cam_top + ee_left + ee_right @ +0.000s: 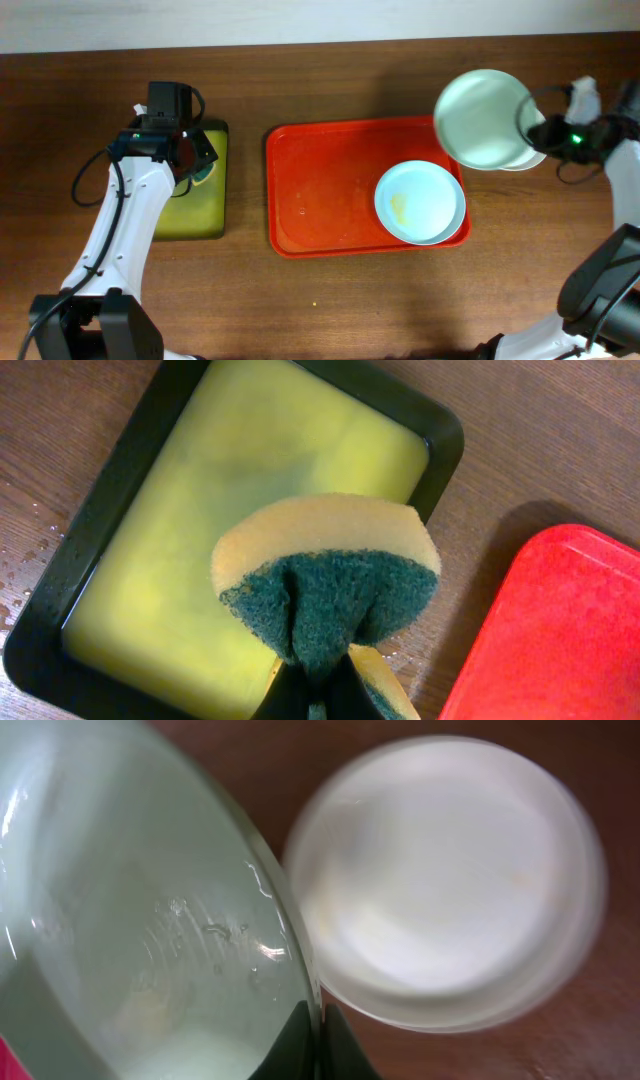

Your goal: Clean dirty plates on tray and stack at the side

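My main worry is the mint plate [485, 118]. The right claw [538, 127] is clenched on its rim alone, the plate hangs tilted, and the right wrist view shows droplets on its face, so a wet edge could slip out of that thin pinch. It hangs partly over the white plate [445, 880], which sits on the bench [300, 300] just right of the tray [320, 200]. If I lower it off-centre or let go too high, it could clatter, knock the white plate aside or end up leaning instead of nested. The left claw [310, 698] is clamped on a folded sponge [325, 580] above the black tray [440, 440]. A drip onto the wood looks the worst likely there. The black tray shows yellow inside, and I cannot tell whether that is liquid or its floor. Nothing else lies in it. The red tray holds one smeared plate [420, 203] at its right end, a yellowish streak in its middle, uncleaned by my reckoning. The rest of the tray is bare.
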